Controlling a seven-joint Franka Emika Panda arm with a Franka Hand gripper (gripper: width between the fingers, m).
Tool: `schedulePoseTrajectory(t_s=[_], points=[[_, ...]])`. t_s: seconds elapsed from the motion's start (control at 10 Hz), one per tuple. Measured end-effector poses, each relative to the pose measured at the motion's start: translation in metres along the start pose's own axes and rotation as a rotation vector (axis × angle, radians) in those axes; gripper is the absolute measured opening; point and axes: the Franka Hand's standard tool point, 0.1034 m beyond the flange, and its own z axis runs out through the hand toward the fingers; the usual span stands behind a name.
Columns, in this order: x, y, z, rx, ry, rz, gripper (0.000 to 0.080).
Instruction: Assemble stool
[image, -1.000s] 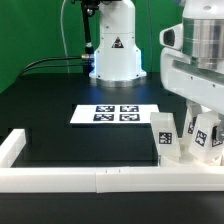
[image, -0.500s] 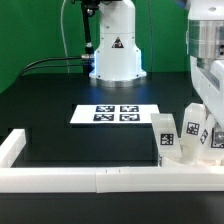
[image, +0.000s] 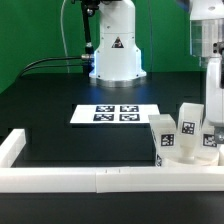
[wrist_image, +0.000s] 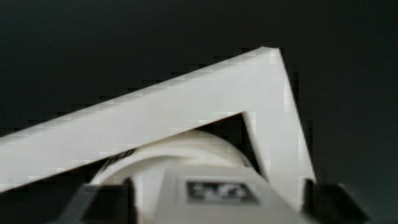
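My gripper hangs at the exterior view's right edge. In the wrist view my gripper has its two dark fingers half open around a white stool leg with a tag. That leg stands tilted, slightly lower than the middle leg beside it. A second tagged leg stands upright against the rail, and a third is partly hidden behind my gripper. A round white part, probably the seat disc, lies below the leg between my fingers.
The long white border rail runs along the front, with a corner post at the exterior view's left. The marker board lies mid-table. The robot's white base stands behind it. The rail's corner shows in the wrist view.
My arm has moved a little sideways at the exterior view's right. The leg between my fingers has stayed in about the same place.
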Motion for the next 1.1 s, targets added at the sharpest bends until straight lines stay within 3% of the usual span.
schedulePoseTrajectory(t_s=[0.1,0.2,0.3,0.4,0.9,1.0,1.1], points=[[0.001,0.0,-0.003,-0.029,0.0,-0.07,0.0579],[0.0,-0.001,-0.008,-0.044,-0.007,-0.207,0.0579],[-0.001,-0.003,-0.017,-0.059,-0.021,-0.352,0.0635],[-0.002,-0.004,-0.024,-0.078,-0.036,-0.483,0.0645],[-0.004,-0.005,-0.026,-0.078,-0.052,-0.861,0.0649],[-0.005,-0.001,-0.029,-0.132,-0.028,-1.089,0.0649],[-0.009,-0.007,-0.032,-0.104,-0.023,-1.295,0.0649]])
